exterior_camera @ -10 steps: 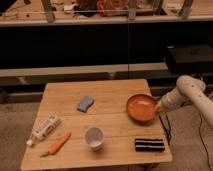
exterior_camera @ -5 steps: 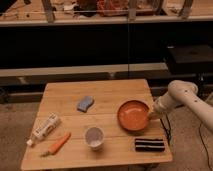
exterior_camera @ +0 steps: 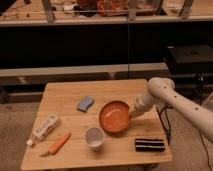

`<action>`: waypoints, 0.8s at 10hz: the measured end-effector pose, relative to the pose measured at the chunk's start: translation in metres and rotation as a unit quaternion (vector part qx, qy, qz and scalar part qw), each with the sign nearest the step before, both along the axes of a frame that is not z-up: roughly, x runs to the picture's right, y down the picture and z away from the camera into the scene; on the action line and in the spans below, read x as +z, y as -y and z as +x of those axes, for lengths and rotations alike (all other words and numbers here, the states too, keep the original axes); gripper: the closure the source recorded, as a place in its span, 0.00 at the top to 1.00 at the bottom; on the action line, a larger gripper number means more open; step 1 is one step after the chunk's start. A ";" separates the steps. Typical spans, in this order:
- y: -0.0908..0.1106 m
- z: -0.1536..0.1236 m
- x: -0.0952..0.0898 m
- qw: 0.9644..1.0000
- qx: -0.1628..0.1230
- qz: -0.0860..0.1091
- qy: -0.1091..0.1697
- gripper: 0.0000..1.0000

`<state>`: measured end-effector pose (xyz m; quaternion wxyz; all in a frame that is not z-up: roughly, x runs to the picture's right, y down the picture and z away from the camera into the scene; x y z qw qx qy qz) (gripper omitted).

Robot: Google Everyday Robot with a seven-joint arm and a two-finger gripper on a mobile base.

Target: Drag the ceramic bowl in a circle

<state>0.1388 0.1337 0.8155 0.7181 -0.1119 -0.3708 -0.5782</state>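
There is one bench [exterior_camera: 60, 94]. On it are one ceramic bowl [exterior_camera: 114, 116], one white cup [exterior_camera: 94, 137], one carrot [exterior_camera: 58, 144], one blue sponge [exterior_camera: 85, 103], one white tube [exterior_camera: 45, 127] and one black bar [exterior_camera: 150, 145]. One gripper [exterior_camera: 133, 112] is at the bowl's right rim.

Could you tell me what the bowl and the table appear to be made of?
Bowl: likely glazed ceramic, orange with a glossy sheen inside. Table: pale wood, plank seams showing, matte. The gripper is at the bowl's right rim.

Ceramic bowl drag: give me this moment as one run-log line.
step: drag underway | ceramic bowl: mid-table, upright, close to white cup | gripper: at bowl's right rim | spill: none seen
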 end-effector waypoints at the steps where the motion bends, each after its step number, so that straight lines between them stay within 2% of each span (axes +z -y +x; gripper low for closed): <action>1: 0.010 -0.011 0.006 1.000 -0.003 0.001 0.006 0.01; 3: 0.032 -0.019 0.027 1.000 0.003 -0.007 0.008 0.01; 6: 0.064 -0.011 0.063 0.999 0.027 -0.026 -0.004 0.01; 8: 0.072 0.001 0.075 0.999 0.043 -0.030 0.001 0.01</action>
